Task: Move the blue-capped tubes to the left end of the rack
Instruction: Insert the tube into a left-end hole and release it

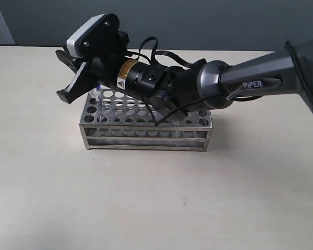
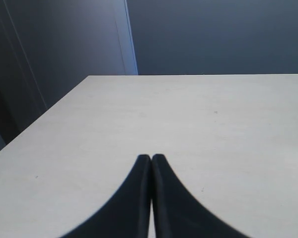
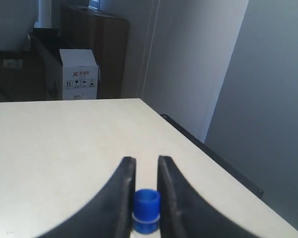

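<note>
The steel rack (image 1: 146, 136) stands on the pale table. My right arm reaches across it to its left end. The right gripper (image 1: 69, 94) hangs just above the rack's left holes. In the right wrist view the right gripper (image 3: 145, 162) is shut on one blue-capped tube (image 3: 147, 204), whose blue cap sits between the two fingers. A speck of that blue (image 1: 96, 88) shows behind the fingers in the exterior view. The other blue-capped tubes are hidden by the arm. The left gripper (image 2: 151, 158) is shut on nothing over bare table and is out of the exterior view.
The right arm's forearm (image 1: 250, 80) lies over the rack's back rows and right half. A cardboard box (image 3: 78, 74) stands on the floor beyond the table. The table edge (image 3: 213, 158) runs close beside the right gripper in the right wrist view.
</note>
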